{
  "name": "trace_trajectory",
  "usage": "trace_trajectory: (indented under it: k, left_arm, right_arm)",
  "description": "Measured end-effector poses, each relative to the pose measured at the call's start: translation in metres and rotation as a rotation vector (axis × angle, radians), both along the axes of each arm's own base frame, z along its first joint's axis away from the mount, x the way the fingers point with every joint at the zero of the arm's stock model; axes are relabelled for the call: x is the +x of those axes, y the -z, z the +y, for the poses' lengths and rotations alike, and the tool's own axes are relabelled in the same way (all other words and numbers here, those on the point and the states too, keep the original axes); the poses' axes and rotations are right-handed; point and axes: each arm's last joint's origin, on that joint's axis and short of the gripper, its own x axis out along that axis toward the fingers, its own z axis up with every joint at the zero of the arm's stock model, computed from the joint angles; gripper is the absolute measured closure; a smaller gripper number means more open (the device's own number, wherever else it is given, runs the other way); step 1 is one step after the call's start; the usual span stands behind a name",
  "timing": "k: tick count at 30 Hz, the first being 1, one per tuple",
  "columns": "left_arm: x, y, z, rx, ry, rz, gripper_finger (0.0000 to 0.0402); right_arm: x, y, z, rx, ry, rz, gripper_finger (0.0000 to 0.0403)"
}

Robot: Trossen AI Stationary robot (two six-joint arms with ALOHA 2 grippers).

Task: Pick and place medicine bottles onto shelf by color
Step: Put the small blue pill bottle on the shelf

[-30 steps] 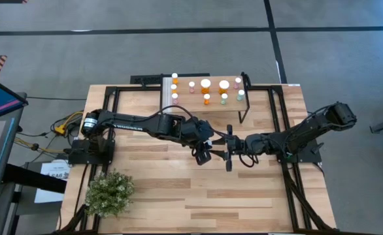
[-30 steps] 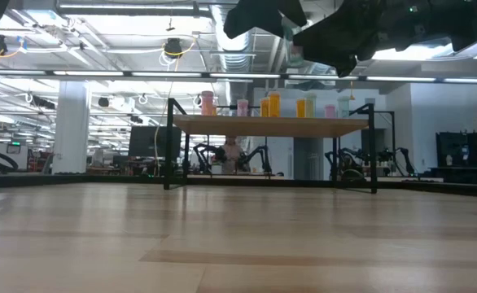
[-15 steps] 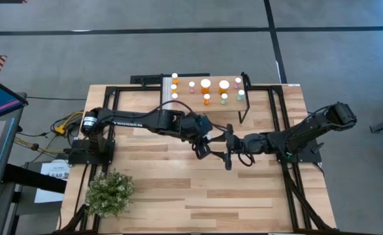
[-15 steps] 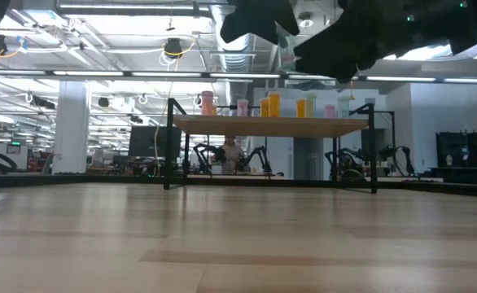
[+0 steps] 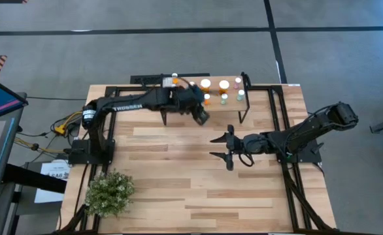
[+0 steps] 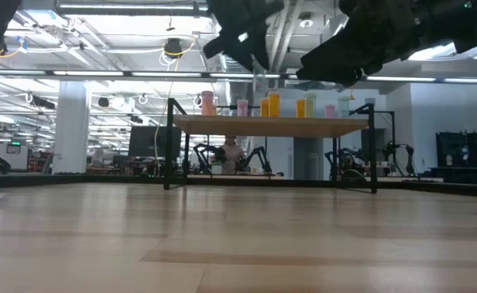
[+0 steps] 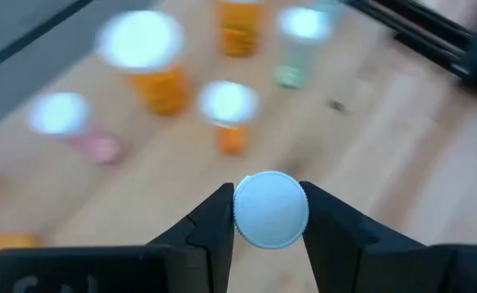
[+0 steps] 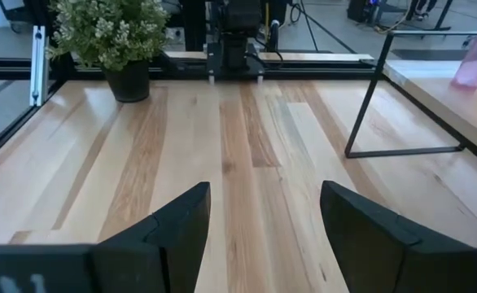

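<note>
The shelf stands at the table's far edge, light wood on thin black legs. Orange, pink and pale green medicine bottles with white caps stand on its top. My left gripper hangs at the shelf's near edge, shut on one more white-capped bottle. In the left wrist view the shelf's bottles stand blurred below it. My right gripper is open above the table's middle, right of centre, with nothing between its fingers. My left gripper pinches the bottle's white cap between its two fingers, one on each side of the round rim. The fingers come from above, pointing down. The bottle is lifted clear over the shelf; the cap hides its body.
A potted plant stands at the table's near left corner. A black frame rail runs along the table's right side. Bare wood lies between the shelf's legs and the near edge. The room beyond shows other arms and benches.
My left gripper has moved from beside my right gripper over the table's middle toward the far edge, up to the shelf's near edge, carrying the bottle with it. My right arm has kept still.
</note>
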Motion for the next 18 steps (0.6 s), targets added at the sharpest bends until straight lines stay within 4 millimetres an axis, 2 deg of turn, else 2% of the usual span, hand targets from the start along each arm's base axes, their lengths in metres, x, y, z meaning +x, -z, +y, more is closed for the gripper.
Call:
trace_trajectory:
  k: [4,9,13,18]
  left_arm:
    - [-0.008,0.001,0.03,0.009,-0.13,0.008,0.029]
    - [-0.016,0.003,0.053,-0.003,-0.193,0.017,0.029]
    - [-0.017,0.003,0.056,-0.019,-0.204,0.01,0.029]
    - [-0.015,0.005,0.051,-0.016,-0.192,0.016,0.029]
  right_arm:
    - [0.0,0.0,0.0,-0.001,0.0,0.002,0.0148]
    - [0.0,0.001,0.0,-0.003,0.001,0.012,0.0148]
    - [0.0,0.001,0.0,-0.003,0.002,0.011,0.0148]
    - [0.0,0.001,0.0,0.003,0.003,0.01,0.0148]
